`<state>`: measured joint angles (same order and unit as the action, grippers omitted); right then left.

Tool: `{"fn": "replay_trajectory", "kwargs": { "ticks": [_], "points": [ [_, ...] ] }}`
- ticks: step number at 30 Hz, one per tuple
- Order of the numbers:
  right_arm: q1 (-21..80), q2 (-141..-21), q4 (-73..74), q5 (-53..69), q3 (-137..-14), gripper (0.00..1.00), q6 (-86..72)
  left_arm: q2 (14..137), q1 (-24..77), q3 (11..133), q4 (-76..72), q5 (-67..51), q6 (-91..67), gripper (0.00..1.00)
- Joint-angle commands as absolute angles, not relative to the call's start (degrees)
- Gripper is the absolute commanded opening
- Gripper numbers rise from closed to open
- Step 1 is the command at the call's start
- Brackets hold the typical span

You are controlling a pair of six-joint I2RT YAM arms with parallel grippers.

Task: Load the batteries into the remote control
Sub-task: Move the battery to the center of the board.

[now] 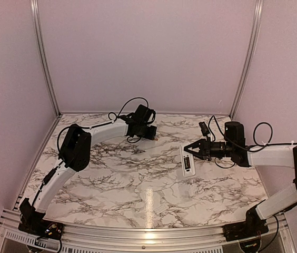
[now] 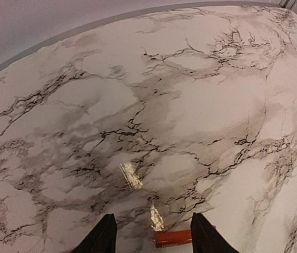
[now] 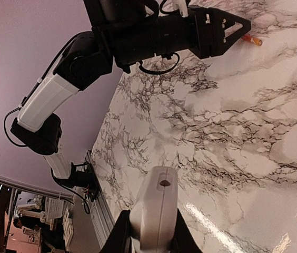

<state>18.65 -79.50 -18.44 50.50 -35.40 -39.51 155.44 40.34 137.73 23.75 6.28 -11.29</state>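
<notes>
Only partly in view, battery [image 2: 172,238] between parted left fingers [image 2: 102,238]; remote control [image 3: 154,211] tight between right fingers [image 3: 121,240].

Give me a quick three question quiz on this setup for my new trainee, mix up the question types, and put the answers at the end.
1. True or false: the right gripper is shut on the white remote control.
2. Where does the red battery lie? A) inside the remote control; B) on the marble table, between the open fingers of the left gripper; C) in the right gripper.
3. Fill the gap: the number of batteries in view on the table is ___.
Key: 1 true; 2 B; 3 one.
</notes>
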Motion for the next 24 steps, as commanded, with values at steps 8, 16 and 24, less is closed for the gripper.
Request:
{"fn": "replay_trajectory", "kwargs": {
  "ticks": [8,16,24],
  "points": [
    [18.11,-80.05,-19.53,51.16,-35.85,0.00,-40.18,158.09,40.08,138.94,31.33,6.60,-10.61,0.49],
    [18.11,-79.76,-19.12,51.29,-36.12,0.00,-39.91,149.00,40.51,124.98,29.05,5.65,-10.24,0.41],
    [18.11,-78.44,-19.48,51.22,-35.51,0.00,-40.52,141.05,41.22,112.40,26.27,5.72,-11.20,0.39]
  ]
}}
